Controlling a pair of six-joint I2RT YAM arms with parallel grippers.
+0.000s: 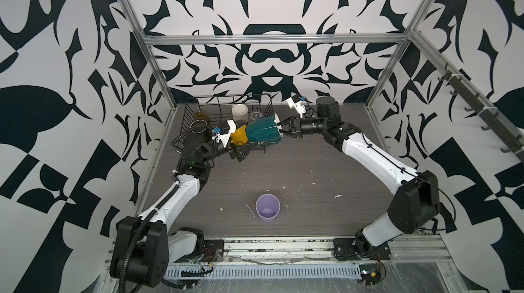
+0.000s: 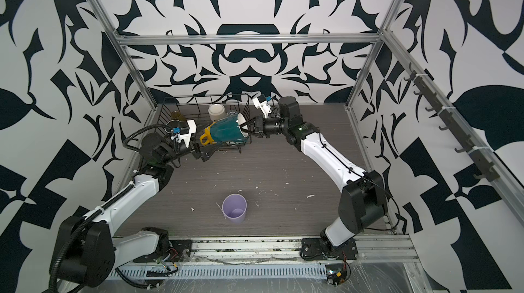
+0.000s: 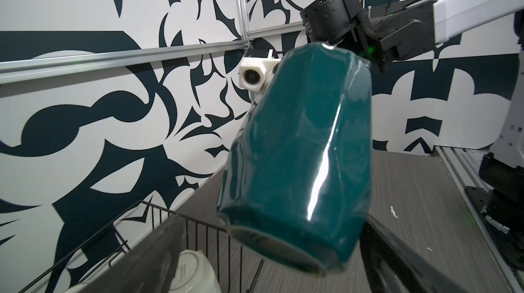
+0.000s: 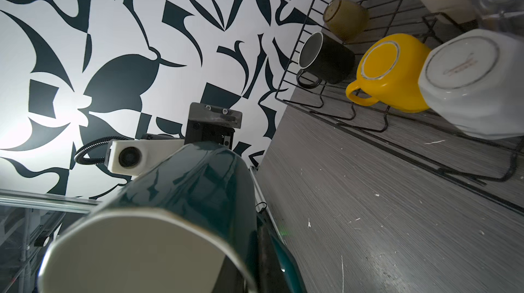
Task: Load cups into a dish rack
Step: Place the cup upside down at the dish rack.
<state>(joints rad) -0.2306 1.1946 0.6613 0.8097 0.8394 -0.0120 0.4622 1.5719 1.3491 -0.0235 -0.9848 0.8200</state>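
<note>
Dark-green mug point(image 1: 262, 132) is in the air over the near edge of the dish rack point(image 1: 187, 115), between the two arms. Right gripper point(image 1: 279, 129) is clamped on its rim only, one finger inside the mouth and one outside. Left gripper point(image 2: 211, 151) is wide open with the mug's base between its blurred fingers point(image 3: 397, 249); can't tell if they touch it. Looks like a handover or a regrip before placing. Main risk: it's a thin pinch on glazed ceramic with the whole body hanging out sideways, so the mug could swivel or slide out of the grip. If it goes, it lands on the yellow mug point(image 4: 391, 73) and the upturned white mug point(image 4: 470, 84) directly below, so chips or a knocked-over row. Second risk is timing: if the right lets go before the left has closed, same drop. If the left closes off-centre on the tapered facets, it squeezes the mug out towards the mouth. Orientation: the long axis is close to level and runs arm to arm across the table point(image 1: 312, 164), with the mouth facing the right gripper and the narrower base facing the left. It needs a turn to mouth-down before going in. Lilac tumbler point(image 1: 268, 208) stands upright, well apart from the rack and not yet loaded.
</note>
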